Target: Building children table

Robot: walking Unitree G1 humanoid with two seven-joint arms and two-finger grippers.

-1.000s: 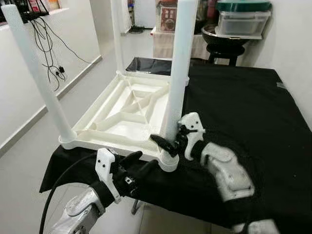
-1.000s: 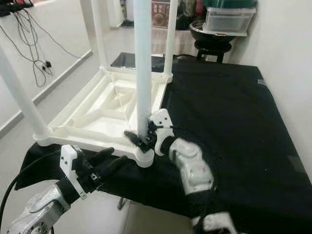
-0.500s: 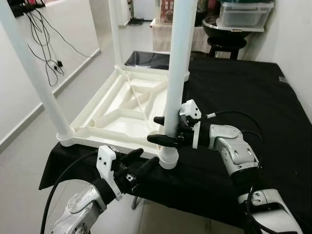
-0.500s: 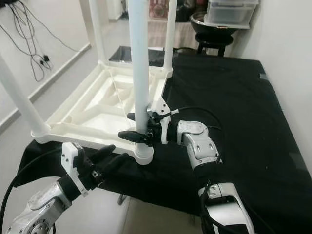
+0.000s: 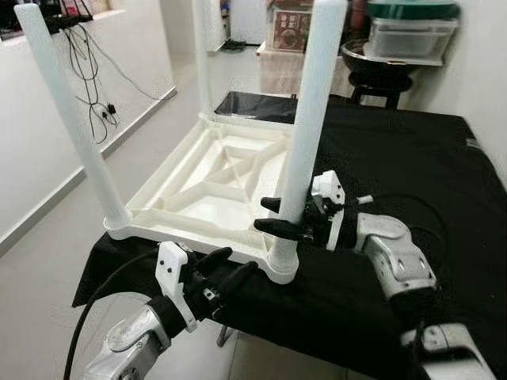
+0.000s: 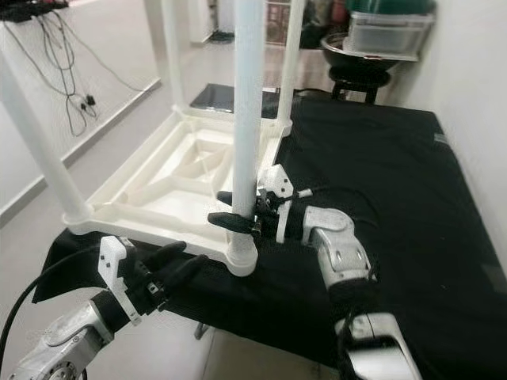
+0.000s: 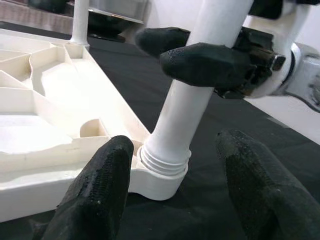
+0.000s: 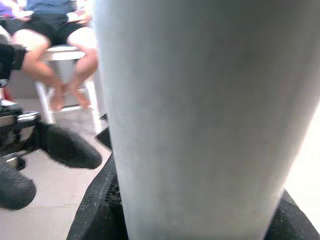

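Leg [image 5: 305, 150] of an upturned white children's table [image 5: 198, 198], screwed into the corner socket [image 7: 159, 175] near the front edge of a black-draped tabletop [image 5: 412, 166], sits clamped in the right gripper [image 5: 279, 215]. The left gripper [image 5: 223, 267] waits below, fingers spread, grasping nothing. Uneven twisting could cross-thread the leg or drag the frame off the edge.
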